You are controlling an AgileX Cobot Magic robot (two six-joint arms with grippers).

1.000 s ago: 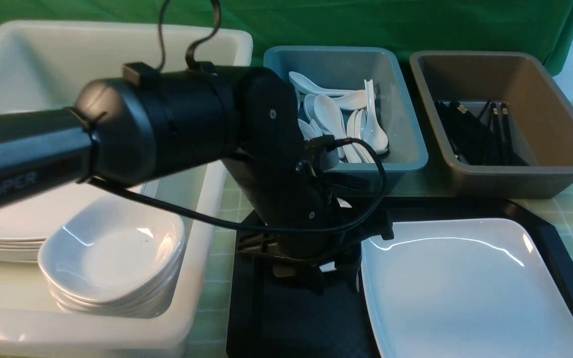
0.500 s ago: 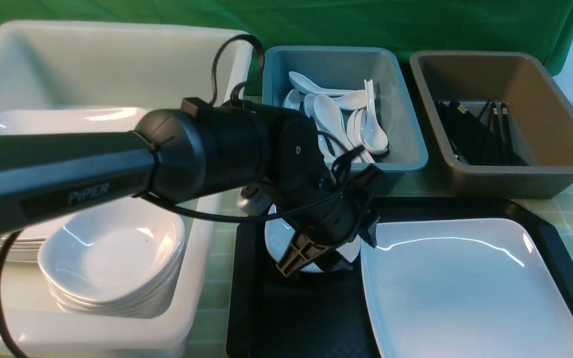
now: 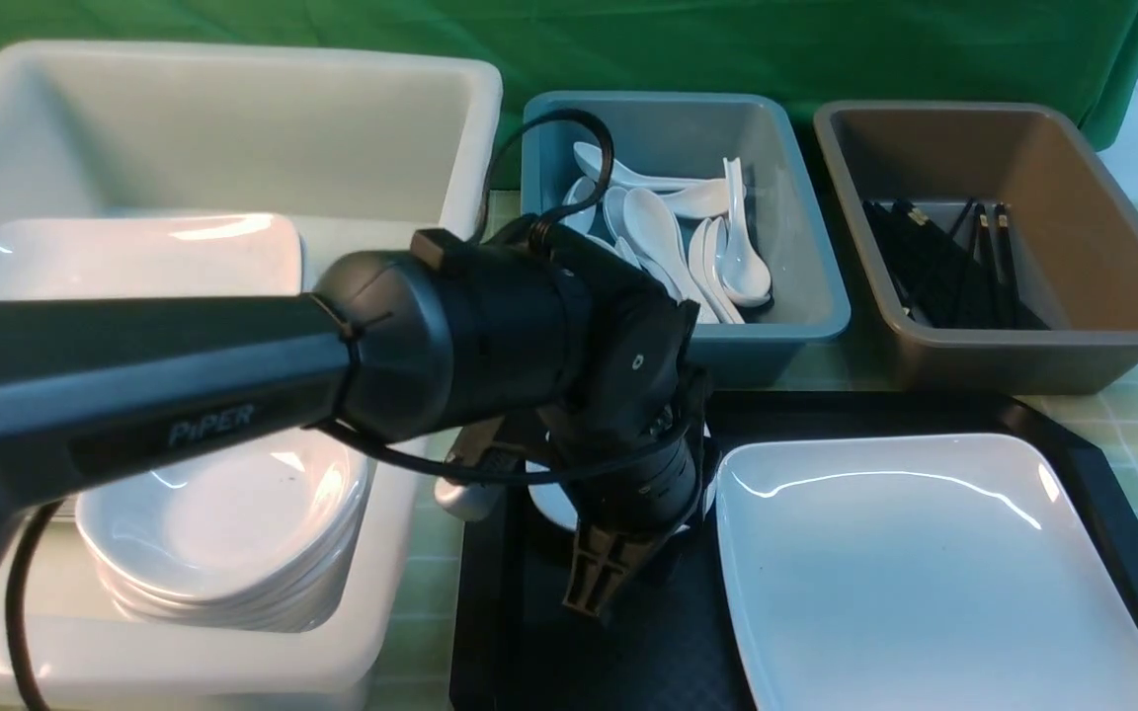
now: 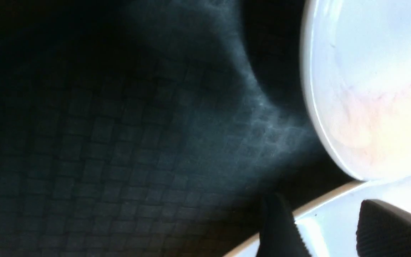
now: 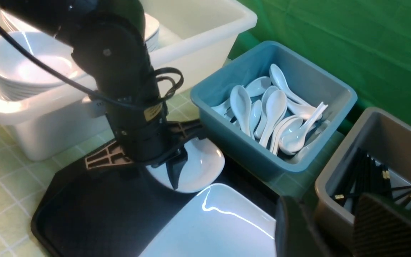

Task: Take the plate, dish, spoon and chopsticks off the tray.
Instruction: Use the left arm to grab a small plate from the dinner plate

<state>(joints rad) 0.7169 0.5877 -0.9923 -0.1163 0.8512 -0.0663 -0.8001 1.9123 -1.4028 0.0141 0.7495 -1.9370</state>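
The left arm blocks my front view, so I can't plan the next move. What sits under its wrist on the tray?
Observer: A small white dish, on the tray next to the plate.
Operator: Is the left gripper clamped on it?
Observer: Not that I can see. In the left wrist view its fingers stand apart, with nothing visibly pinched between them.
Operator: And the right gripper? It's outside my view.
Observer: Its own wrist view shows it open and holding nothing.
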